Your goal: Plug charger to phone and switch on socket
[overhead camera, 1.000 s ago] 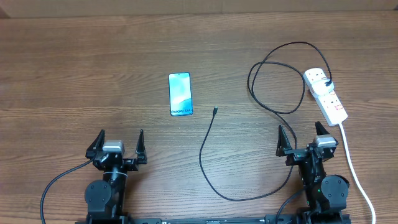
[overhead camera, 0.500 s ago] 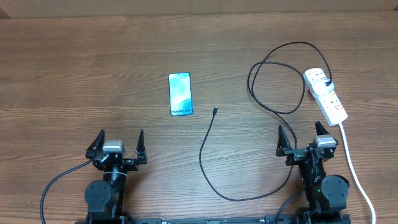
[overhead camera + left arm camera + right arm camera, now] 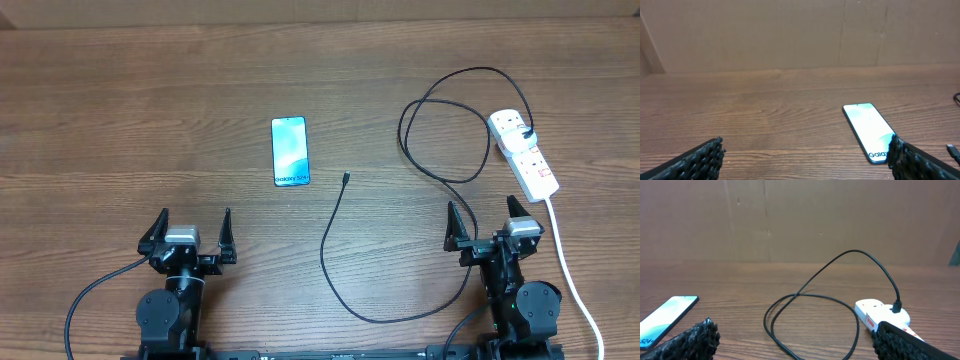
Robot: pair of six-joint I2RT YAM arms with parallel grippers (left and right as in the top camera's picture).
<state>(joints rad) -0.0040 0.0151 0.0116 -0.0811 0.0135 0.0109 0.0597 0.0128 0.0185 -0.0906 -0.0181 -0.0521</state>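
The phone (image 3: 290, 151) lies flat on the wooden table, screen lit light blue, dark text at its near short edge; it also shows in the left wrist view (image 3: 867, 131) and at the left edge of the right wrist view (image 3: 662, 318). The charger cable (image 3: 335, 245) runs from a small tip (image 3: 345, 179) right of the phone, loops, and ends in a black plug (image 3: 528, 134) seated in the white socket strip (image 3: 523, 152). My left gripper (image 3: 188, 232) and right gripper (image 3: 483, 222) rest open at the near edge, touching nothing.
The socket's thick white cord (image 3: 570, 275) trails toward the near right edge beside my right arm. A brown cardboard wall (image 3: 800, 35) stands behind the table. The cable's big loop (image 3: 812, 320) lies just ahead of the right gripper.
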